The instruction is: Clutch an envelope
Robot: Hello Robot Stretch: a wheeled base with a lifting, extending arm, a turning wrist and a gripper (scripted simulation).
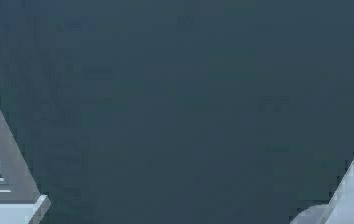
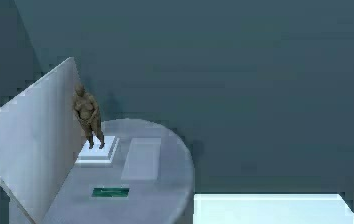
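Round table (image 2: 177, 172) stands against a dark teal wall (image 1: 185, 100). The envelope (image 2: 142, 158), as I take it, is a flat pale rectangle lying on the table's middle. Just left of it is a brown statue (image 2: 87, 115) on a white base (image 2: 97, 152). A small dark green thing (image 2: 111, 191) lies near the table's near edge. A big grey panel (image 2: 33, 140) stands at the left and a white surface (image 2: 270, 208) sits near right.

Claw state: cannot tell.

Step in hand, I'd judge: getting the reach lined up on the envelope.
- Square the base so the arm runs out over the table's middle.
- Come down low and level.
- The envelope is thin and lies flat, so go for its right edge, away from the statue.
- Go slow, since a nudge could slide it or tip the statue.
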